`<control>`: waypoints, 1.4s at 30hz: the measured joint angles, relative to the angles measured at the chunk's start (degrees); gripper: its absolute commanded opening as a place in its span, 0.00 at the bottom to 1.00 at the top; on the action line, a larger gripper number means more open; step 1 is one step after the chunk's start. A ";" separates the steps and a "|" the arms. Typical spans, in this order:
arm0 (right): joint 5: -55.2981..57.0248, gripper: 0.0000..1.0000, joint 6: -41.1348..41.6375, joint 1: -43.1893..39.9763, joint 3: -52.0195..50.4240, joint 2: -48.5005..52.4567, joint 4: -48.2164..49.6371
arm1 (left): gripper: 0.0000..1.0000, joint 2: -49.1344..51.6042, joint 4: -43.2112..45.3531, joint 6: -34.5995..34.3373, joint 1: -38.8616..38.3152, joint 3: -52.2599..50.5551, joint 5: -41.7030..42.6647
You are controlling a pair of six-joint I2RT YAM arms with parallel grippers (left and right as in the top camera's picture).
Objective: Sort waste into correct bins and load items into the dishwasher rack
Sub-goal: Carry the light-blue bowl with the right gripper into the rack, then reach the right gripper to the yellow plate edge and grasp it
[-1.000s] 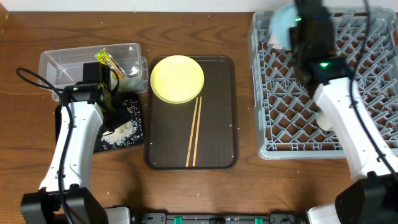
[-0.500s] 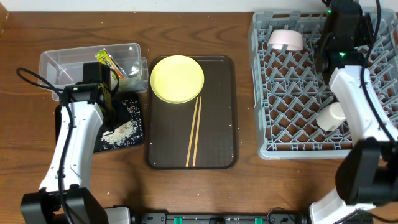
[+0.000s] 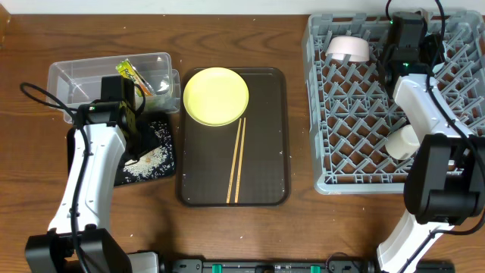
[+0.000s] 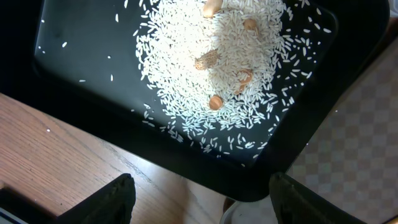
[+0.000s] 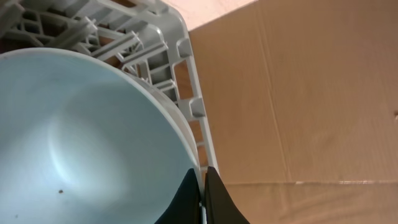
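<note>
My right end effector is pinched almost closed on the rim of the light blue bowl, at the far edge of the dishwasher rack. My left end effector hangs wide open and empty over the black tray, where the rice lies heaped. The snack wrapper sits in the clear tub.

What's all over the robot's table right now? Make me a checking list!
Surface: wooden table, a white speck on it.
Job's things: snack wrapper in clear tub; rice in black tray; yellow plate and chopsticks unloaded; white-pink bowl and white cup in dishwasher rack.
Clutter: brown serving tray under plate and chopsticks.
Grippers: left gripper open over rice; right gripper shut on light blue bowl rim.
Cables: black cable looped at table's left.
Surroundings: cardboard beside rack.
</note>
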 measured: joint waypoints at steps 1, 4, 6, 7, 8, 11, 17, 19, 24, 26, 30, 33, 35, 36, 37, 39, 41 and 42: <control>0.33 0.01 0.70 0.02 0.13 0.00 -0.48 | 0.72 0.00 0.00 0.00 0.00 0.00 0.00; 1.31 0.01 3.08 0.50 0.26 0.00 -2.05 | 0.72 0.00 0.00 0.00 0.00 0.00 0.00; 2.47 0.01 4.48 1.36 0.37 0.00 -3.54 | 0.72 0.00 0.02 0.00 0.00 0.00 -0.02; 2.97 0.01 4.94 1.73 0.37 0.00 -3.96 | 0.72 0.00 0.00 0.00 0.00 0.00 -0.02; 3.56 0.01 5.81 2.27 0.46 0.00 -4.87 | 0.72 0.00 0.00 0.00 0.00 0.00 0.00; 4.57 0.01 8.24 3.52 0.57 0.02 -8.11 | 0.72 0.00 0.02 0.00 0.00 0.00 -0.02; 7.10 0.04 13.29 5.35 0.68 0.04 -14.14 | 0.72 0.00 0.00 0.00 0.00 0.00 -0.02; 7.91 0.04 14.95 6.10 0.70 0.04 -16.87 | 0.72 0.00 0.00 0.00 0.00 0.00 -0.02; 9.07 0.18 21.73 8.11 0.70 0.02 -23.26 | 0.72 0.00 0.02 -0.02 0.00 0.00 0.02; 8.02 0.27 24.63 8.70 0.70 0.02 -25.53 | 0.72 0.00 0.00 0.00 0.00 0.00 0.00; 2.73 0.40 29.18 10.03 0.63 -0.61 -29.59 | 0.72 0.00 0.00 0.00 0.00 0.00 0.02; -3.43 0.53 32.15 10.62 0.63 -1.73 -31.67 | 0.72 0.00 0.00 0.00 0.00 0.00 0.02; -7.82 0.59 34.16 10.93 0.59 -3.10 -32.85 | 0.72 0.00 0.00 0.00 0.00 0.00 0.02; -9.81 0.65 34.95 10.95 0.59 -3.82 -33.22 | 0.72 0.00 0.00 0.00 0.00 0.00 0.02; -12.13 0.68 35.76 10.95 0.59 -4.83 -33.51 | 0.72 0.00 0.00 -0.02 0.00 0.00 0.02; -16.15 0.71 36.61 10.95 0.59 -6.95 -33.81 | 0.72 0.00 0.00 -0.02 0.00 0.00 0.02; -20.65 0.73 37.18 10.95 0.59 -9.40 -33.92 | 0.72 0.00 0.00 0.00 0.00 0.00 0.02; -23.52 0.73 37.35 10.99 0.59 -10.67 -33.90 | 0.72 0.00 0.00 -0.02 0.00 0.00 0.02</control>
